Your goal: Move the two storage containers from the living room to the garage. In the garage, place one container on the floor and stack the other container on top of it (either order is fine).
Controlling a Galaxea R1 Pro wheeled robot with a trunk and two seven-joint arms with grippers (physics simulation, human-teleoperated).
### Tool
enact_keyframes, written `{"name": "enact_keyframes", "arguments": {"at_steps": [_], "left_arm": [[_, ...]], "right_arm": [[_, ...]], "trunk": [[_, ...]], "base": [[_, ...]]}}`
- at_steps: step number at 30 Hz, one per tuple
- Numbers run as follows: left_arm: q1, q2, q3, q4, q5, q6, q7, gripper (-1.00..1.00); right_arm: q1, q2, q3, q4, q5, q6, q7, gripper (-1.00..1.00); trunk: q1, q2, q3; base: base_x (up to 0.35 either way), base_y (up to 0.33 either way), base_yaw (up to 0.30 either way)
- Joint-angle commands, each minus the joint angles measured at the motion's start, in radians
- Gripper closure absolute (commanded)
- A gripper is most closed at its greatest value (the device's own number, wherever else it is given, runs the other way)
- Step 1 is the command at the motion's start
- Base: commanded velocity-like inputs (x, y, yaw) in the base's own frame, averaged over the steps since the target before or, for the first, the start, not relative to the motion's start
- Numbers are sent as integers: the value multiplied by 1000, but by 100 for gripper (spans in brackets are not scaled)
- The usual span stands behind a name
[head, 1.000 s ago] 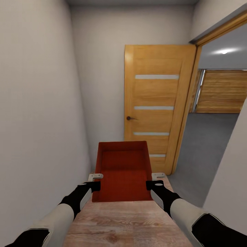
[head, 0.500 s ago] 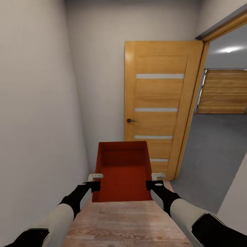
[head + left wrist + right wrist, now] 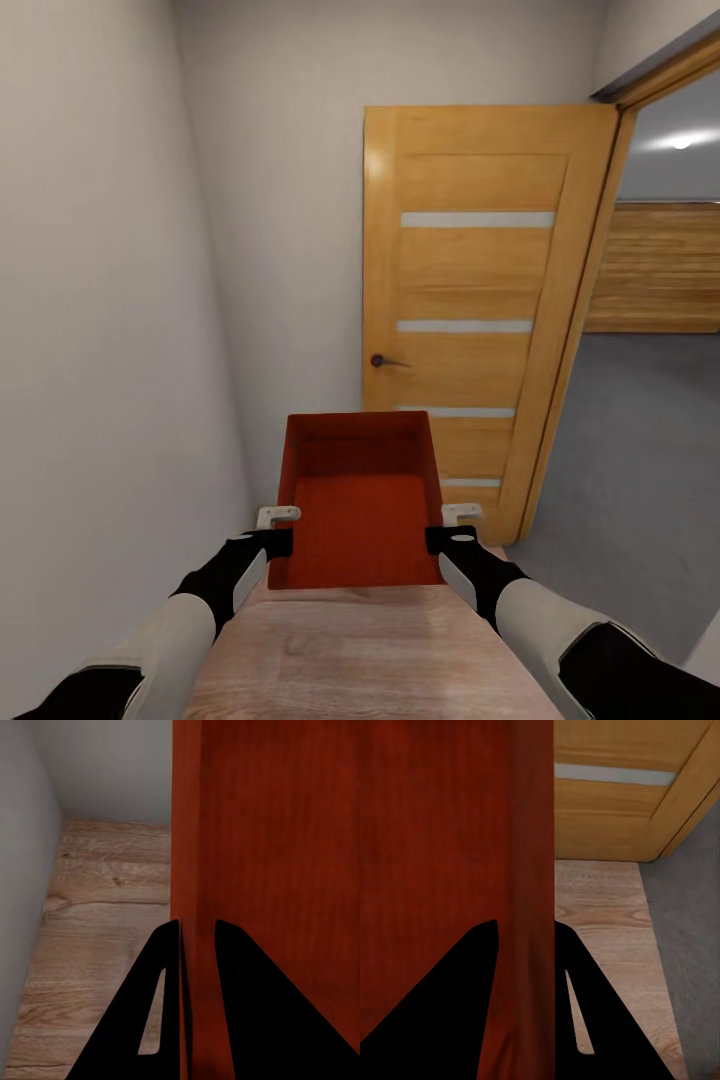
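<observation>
1. Orange-red and finely ribbed, one storage container (image 3: 360, 500) hangs between the two end effectors in the head view, open top up, its long axis pointing away from the robot.
2. At the container's left wall, the left end effector (image 3: 277, 528) pinches the thin wall; the left wrist view shows one black finger (image 3: 154, 1012) on the outside and the other on the inside, with the wall (image 3: 196, 870) touching the outer one.
3. At the opposite wall, the right end effector (image 3: 447, 525) pinches likewise; in the right wrist view its fingers (image 3: 585, 1012) stand on either side of the red wall (image 3: 529, 855).
4. Below both end effectors lies a light wood-plank floor (image 3: 360, 650), which runs on ahead of the container toward a white wall.
5. Ahead of the right end effector and just past the container's far end stands an open wooden door (image 3: 480, 300) with pale horizontal strips and a dark handle (image 3: 385, 361).
6. Beyond the door, to the outer side of the right end effector, grey concrete floor (image 3: 640, 450) spreads behind the doorway, with a wood-slatted wall (image 3: 665, 265) at its far end and a ceiling light (image 3: 682, 142) above.
</observation>
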Motion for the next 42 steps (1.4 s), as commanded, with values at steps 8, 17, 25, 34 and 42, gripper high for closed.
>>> {"name": "enact_keyframes", "arguments": {"at_steps": [8, 17, 25, 34, 42], "left_arm": [[-1, -1, -12, -6, 14, 0, 11, 100], [-1, -2, -12, -8, 13, 0, 20, 100], [-1, -2, -12, -8, 12, 0, 20, 100], [-1, -2, -12, -8, 12, 0, 20, 100], [-1, -2, -13, -8, 12, -2, 20, 100]], "right_arm": [[0, -1, 31, 0, -37, 7, 23, 100], [0, -1, 29, 0, -38, 7, 23, 100], [0, -1, 29, 0, -38, 7, 23, 100], [0, -1, 29, 0, -38, 7, 23, 100], [0, -1, 29, 0, -37, 7, 23, 100]], "trunk": [[1, -2, -2], [1, -2, -2], [1, -2, -2], [1, -2, -2], [1, -2, -2]], "base": [[323, 0, -62], [78, 0, -260], [2, 0, -276], [0, 0, -277], [0, 0, -277]]}}
